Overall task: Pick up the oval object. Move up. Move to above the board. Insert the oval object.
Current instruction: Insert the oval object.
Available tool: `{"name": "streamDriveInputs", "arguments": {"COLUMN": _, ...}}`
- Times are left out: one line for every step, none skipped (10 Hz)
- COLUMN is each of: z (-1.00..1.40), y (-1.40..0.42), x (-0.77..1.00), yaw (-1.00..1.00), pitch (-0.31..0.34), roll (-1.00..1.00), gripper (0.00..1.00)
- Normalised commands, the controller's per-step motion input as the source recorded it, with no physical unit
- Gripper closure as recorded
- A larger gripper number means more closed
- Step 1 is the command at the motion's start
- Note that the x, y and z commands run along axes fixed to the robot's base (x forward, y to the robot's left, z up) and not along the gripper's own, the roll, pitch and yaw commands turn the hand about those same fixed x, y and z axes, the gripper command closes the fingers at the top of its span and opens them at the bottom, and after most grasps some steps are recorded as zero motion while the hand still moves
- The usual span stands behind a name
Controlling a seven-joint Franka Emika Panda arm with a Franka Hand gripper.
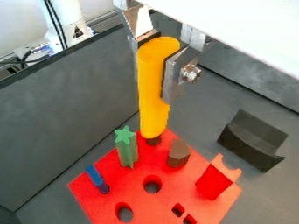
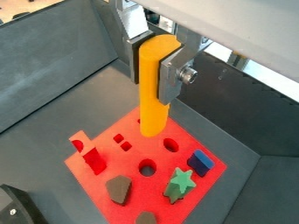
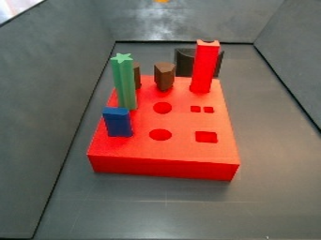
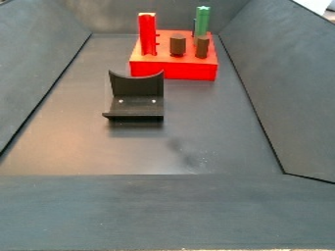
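Progress looks well along: the oval object (image 1: 155,86) is already off the surface, clamped upright between the silver fingers (image 1: 177,73) of the tool (image 2: 163,63), and it hangs above the board (image 1: 135,197) in both wrist views. I judge picking up, lifting and most of the move across as done; what is left is lining up over a free hole and pushing the peg in.

Reading a side view from left to right, the board (image 3: 163,161) carries a blue block (image 3: 116,122), a green star post (image 3: 123,80), a dark brown peg (image 3: 164,76) and a red square post (image 3: 204,66), with round and square holes open in between. Behind it stands the fixture (image 4: 133,96). The tool itself is out of both side views.

No brand, label or writing can be read anywhere.
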Motion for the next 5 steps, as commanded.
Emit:
{"name": "streamDriveInputs", "arguments": {"z": -0.61, "y": -0.55, "x": 0.12, "yaw": -0.21, "pitch": -0.13, "roll": 0.02, "gripper": 1.0}}
{"name": "streamDriveInputs", "arguments": {"z": -0.55, "y": -0.39, "x": 0.17, "yaw": -0.66, "pitch": -0.114, "roll": 0.0, "gripper": 1.0}}
{"name": "streamDriveInputs", "arguments": {"z": -0.42, "y": -0.27, "x": 0.0, "yaw": -0.85, "pitch": -0.094, "roll": 0.0, "gripper": 1.0}}
{"name": "streamDriveInputs", "arguments": {"z": -0.39, "y": -0.15, "x": 0.0, "yaw": -0.97, "pitch": -0.067, "roll": 0.0, "gripper": 1.0}}
{"name": "streamDriveInputs", "arguments": {"z": -0.43, "y": 0.0, "x": 0.0, "yaw": -1.0, "pitch": -0.03, "roll": -0.01, "gripper": 1.0}}
